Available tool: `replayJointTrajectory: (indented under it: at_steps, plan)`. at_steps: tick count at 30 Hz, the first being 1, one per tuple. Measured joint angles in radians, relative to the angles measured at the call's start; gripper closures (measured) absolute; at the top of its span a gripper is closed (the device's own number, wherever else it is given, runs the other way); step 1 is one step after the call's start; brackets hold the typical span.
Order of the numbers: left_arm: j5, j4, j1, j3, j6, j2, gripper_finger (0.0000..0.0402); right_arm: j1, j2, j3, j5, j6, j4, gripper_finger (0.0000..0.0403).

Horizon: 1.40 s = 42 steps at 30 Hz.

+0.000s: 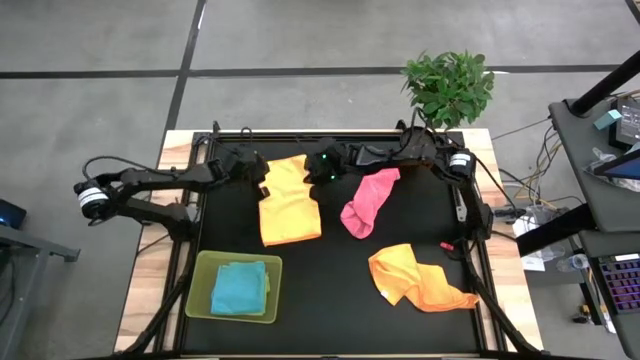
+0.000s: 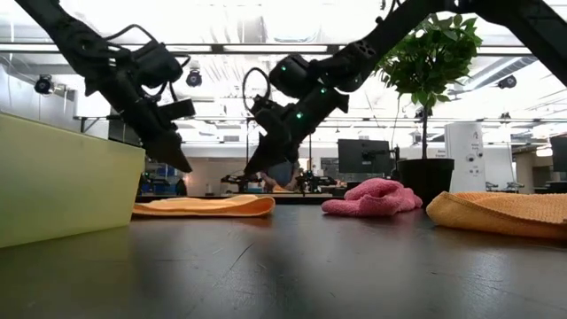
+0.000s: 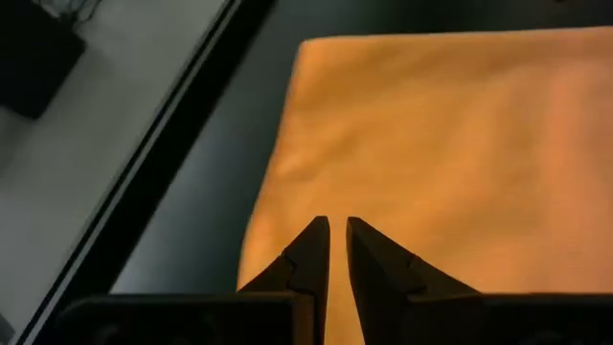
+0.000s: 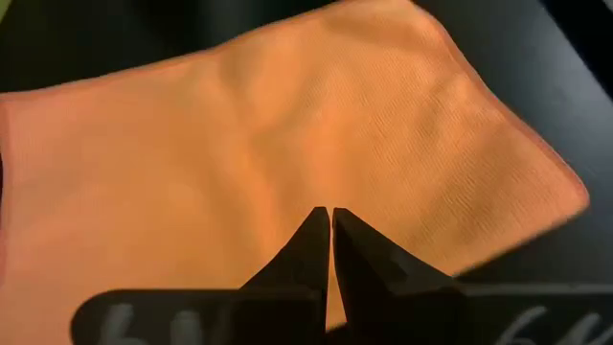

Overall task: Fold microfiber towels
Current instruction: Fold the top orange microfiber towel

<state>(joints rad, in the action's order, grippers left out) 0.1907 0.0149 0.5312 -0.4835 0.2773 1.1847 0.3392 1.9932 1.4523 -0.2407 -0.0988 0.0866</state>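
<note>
One blue towel (image 1: pixel 239 287) lay folded in the tray (image 1: pixel 203 300); both grippers' closed, empty fingers hovered over the yellow towel (image 1: pixel 289 205); pink (image 1: pixel 366 202) and orange (image 1: pixel 415 277) remained crumpled.

The black table (image 1: pixel 330 300) carries yellow (image 1: pixel 289 200), pink (image 1: pixel 367 202), orange towels (image 1: pixel 417 278), apparently a green tray (image 1: pixel 200 290).

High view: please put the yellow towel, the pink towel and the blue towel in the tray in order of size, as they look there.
1. yellow towel, spread flat
2. blue towel, folded, and pink towel, bunched: too alike to rank.
</note>
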Motion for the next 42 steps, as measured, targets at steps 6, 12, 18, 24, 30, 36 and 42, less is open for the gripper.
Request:
replayJointTrajectory:
  at_steps: [6, 12, 18, 24, 30, 36, 42]
  plan:
    - [-0.022, -0.061, 0.068, 0.000, 0.029, 0.068, 0.0376, 0.051, 0.000, 0.000, -0.047, -0.029, -0.018, 0.0390]
    - [-0.082, -0.146, 0.103, -0.022, 0.056, 0.188, 0.0376, 0.101, 0.007, 0.001, -0.047, -0.022, -0.178, 0.0390]
    - [-0.069, -0.156, 0.124, -0.081, 0.080, 0.286, 0.0376, 0.135, 0.048, 0.001, -0.047, 0.021, -0.263, 0.0390]
    - [-0.051, -0.078, 0.132, -0.132, 0.115, 0.306, 0.0376, 0.140, 0.105, 0.030, -0.046, 0.094, -0.287, 0.0391]
    - [-0.050, 0.117, 0.141, -0.176, 0.121, 0.279, 0.0376, 0.141, 0.183, 0.149, -0.046, 0.089, -0.196, 0.0391]
    - [-0.051, 0.139, 0.145, -0.159, 0.121, 0.275, 0.0376, 0.147, 0.256, 0.264, -0.043, 0.069, -0.044, 0.0391]
    - [-0.051, 0.134, 0.161, -0.156, 0.121, 0.275, 0.0376, 0.154, 0.292, 0.339, 0.022, 0.081, 0.097, 0.0391]
